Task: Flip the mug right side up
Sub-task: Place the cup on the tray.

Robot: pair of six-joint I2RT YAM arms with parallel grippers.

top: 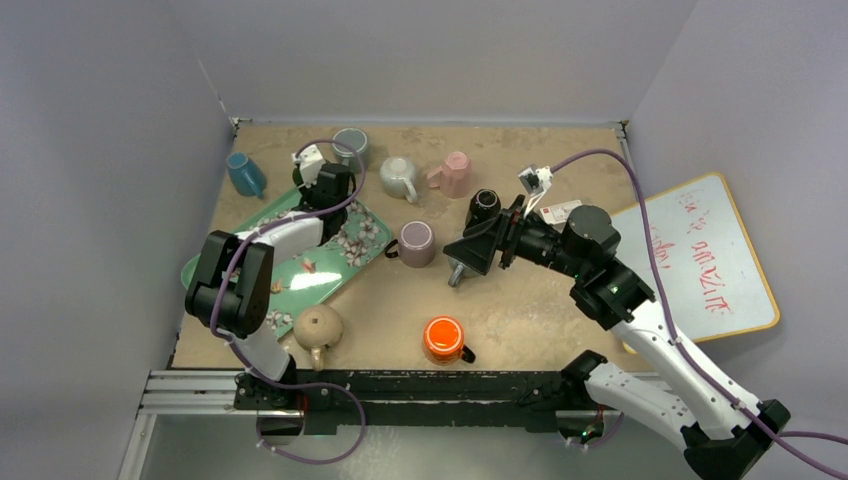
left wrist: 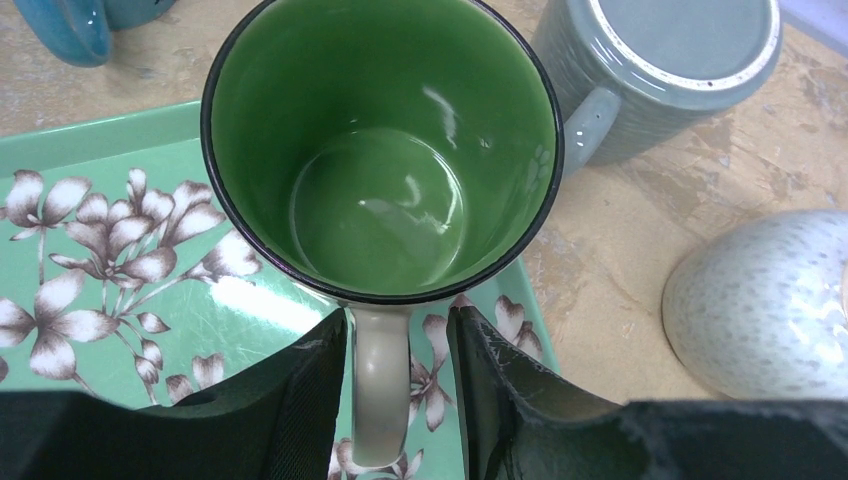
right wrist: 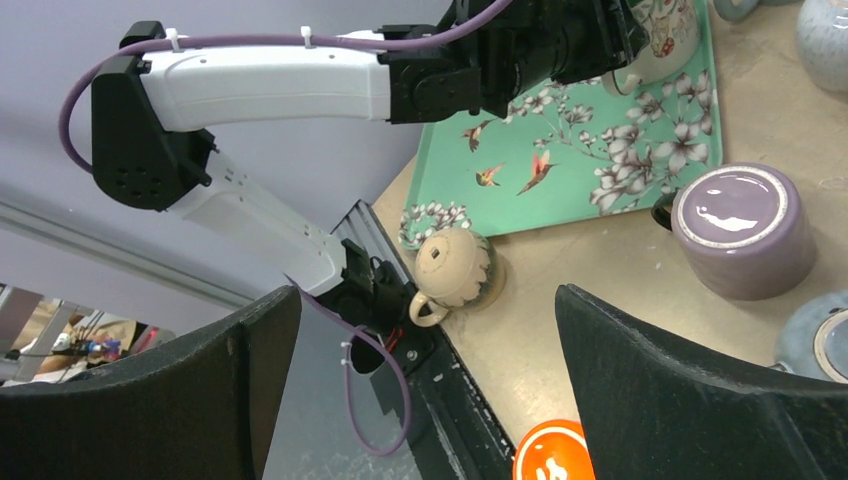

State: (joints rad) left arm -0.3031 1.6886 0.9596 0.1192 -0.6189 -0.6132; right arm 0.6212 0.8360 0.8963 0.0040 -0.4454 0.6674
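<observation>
My left gripper has its two black fingers either side of the pale handle of the mug. A sliver of gap shows on the handle's right side, so I read the jaws as released, not clamped. The mug stands upright, mouth up, glossy green inside with a dark rim, at the far end of the green flowered tray. This wrist view cuts off the mug's far rim and hides its outer wall. From overhead, the gripper covers the mug almost entirely.

Only the right wrist view catches the outer wall: pale with a dark printed pattern, cropped by the top edge and half hidden behind the left arm.

My right gripper hangs right of centre, jaws spread wide with nothing between them. Past it lie a purple mug, base up, a beige mug at the tray's near corner, and an orange mug cropped at the bottom edge.

Beyond the tray sits a grey-blue mug, base up. A speckled mug is cut off at the right; I cannot tell its orientation.
</observation>
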